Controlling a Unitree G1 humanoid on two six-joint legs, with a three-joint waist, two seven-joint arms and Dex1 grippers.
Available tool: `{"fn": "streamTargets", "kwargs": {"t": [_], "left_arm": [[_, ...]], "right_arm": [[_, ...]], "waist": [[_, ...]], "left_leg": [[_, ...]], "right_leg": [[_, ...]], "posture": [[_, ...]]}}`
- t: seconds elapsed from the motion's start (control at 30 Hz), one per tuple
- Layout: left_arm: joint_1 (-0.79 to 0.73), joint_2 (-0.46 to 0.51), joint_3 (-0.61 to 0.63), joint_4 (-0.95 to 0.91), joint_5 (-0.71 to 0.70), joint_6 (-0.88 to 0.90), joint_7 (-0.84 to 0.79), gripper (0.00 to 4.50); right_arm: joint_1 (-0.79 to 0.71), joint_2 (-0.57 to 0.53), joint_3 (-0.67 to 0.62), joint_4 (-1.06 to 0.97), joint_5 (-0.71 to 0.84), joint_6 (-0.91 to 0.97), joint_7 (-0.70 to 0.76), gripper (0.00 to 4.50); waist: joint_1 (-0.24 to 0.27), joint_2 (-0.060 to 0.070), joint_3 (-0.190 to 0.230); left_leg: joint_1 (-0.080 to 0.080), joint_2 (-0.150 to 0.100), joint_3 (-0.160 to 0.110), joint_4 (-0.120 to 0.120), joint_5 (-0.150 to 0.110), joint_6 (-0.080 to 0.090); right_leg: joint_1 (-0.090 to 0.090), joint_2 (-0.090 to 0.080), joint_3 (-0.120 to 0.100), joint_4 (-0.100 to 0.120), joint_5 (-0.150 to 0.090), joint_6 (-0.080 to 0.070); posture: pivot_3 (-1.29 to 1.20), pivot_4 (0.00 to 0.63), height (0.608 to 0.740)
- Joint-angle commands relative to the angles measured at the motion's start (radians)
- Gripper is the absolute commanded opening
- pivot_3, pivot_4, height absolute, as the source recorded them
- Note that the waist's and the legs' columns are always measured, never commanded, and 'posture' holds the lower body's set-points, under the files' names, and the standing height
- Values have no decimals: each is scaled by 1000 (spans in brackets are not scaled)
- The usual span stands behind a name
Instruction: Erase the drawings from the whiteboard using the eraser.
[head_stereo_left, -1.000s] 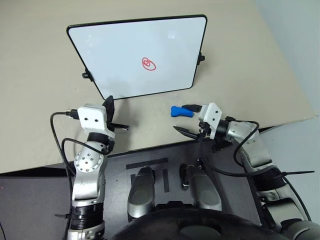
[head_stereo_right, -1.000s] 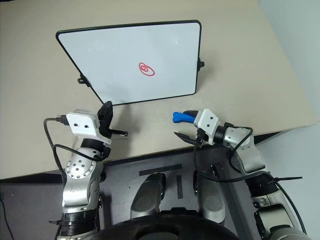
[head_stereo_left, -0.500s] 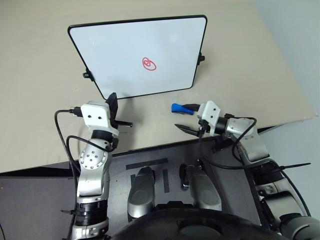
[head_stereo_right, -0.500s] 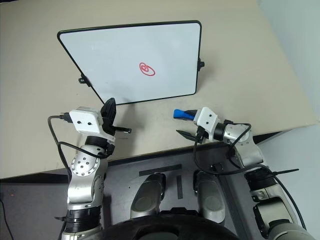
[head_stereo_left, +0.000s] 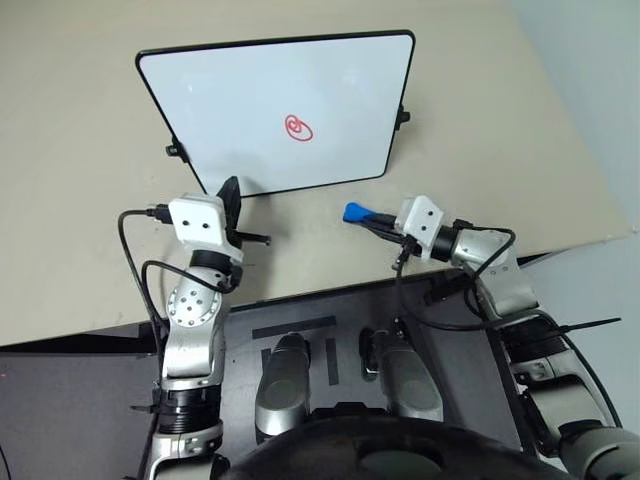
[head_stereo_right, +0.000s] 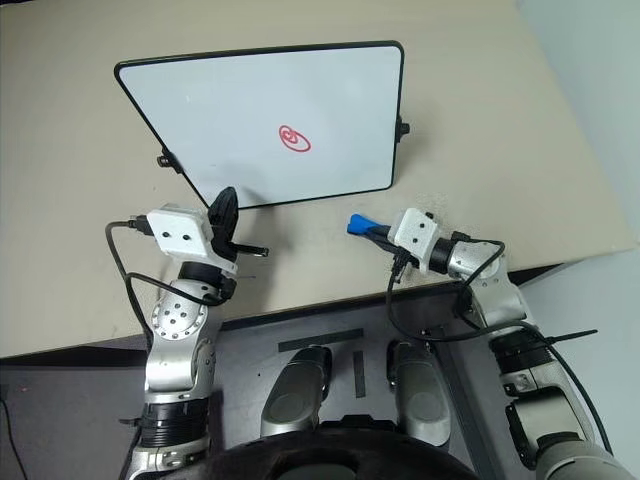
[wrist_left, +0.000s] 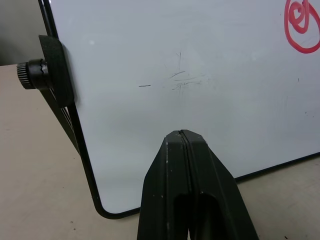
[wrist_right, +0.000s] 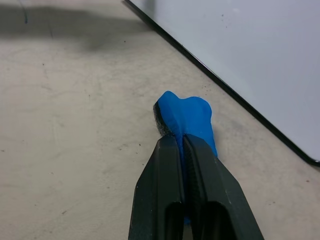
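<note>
arms: silver metal segments with black joints
wrist boxes: white with small dark holes
cables: black, looping
fingers: black, tapered

The blue eraser is sitting pinched in the right gripper; the whiteboard, bearing red drawings, is standing beyond.

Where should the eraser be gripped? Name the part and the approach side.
Grip the blue eraser at its narrow waist, coming from the near table edge, away from the whiteboard. The pinched middle seats two fingers, and the board crowds the far side. The right gripper looks shut on it there already.
</note>
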Motion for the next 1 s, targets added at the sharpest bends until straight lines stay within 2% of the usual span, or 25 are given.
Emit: {"fn": "streamTargets", "kwargs": {"t": [0.03, 0.1, 0.37, 0.57, 0.87, 1.0], "left_arm": [[-18, -6, -10, -2, 14, -30, 6, 0], [-24, -9, -12, 3, 17, -32, 9, 0], [-27, -25, -9, 12, 26, -52, 23, 0], [-21, -32, -5, 8, 31, -61, 37, 0], [-18, -36, -5, 10, 32, -66, 44, 0], [-19, -36, -9, 13, 30, -67, 39, 0]], "right_arm": [[-126, 27, 21, -55, -23, -96, 12, 66], [-184, 38, 41, -18, -59, -156, 8, 66], [-479, 92, 125, 424, -281, -567, -122, 66], [-624, 123, 158, 688, -428, -735, -288, 66], [-728, 112, 113, 767, -531, -861, -566, 66], [-748, 106, 105, 758, -544, -871, -633, 66]], "waist": [[-3, 0, 0], [-9, 1, 0], [1, 1, 0], [1, 1, 0], [-1, 1, 1], [0, 1, 1]], "left_leg": [[0, 0, 0, 0, 0, 0], [0, 0, 1, 0, 0, 0], [-3, 1, -1, -2, -1, 0], [-7, 2, 0, -2, -2, -1], [-7, 4, 0, -1, -2, -1], [-7, 5, 0, 0, -2, -1]], "right_leg": [[0, 0, 0, 0, 0, 0], [-3, 0, 0, 0, 1, -1], [-7, -1, -1, 0, 2, -3], [-13, -2, -2, 1, 4, -4], [-16, -1, -3, 3, 11, -10], [-16, -1, -4, 3, 13, -11]], "posture": [[0, 150, 740], [0, 150, 740], [0, 150, 740], [0, 150, 740], [0, 150, 740], [0, 150, 740]]}}
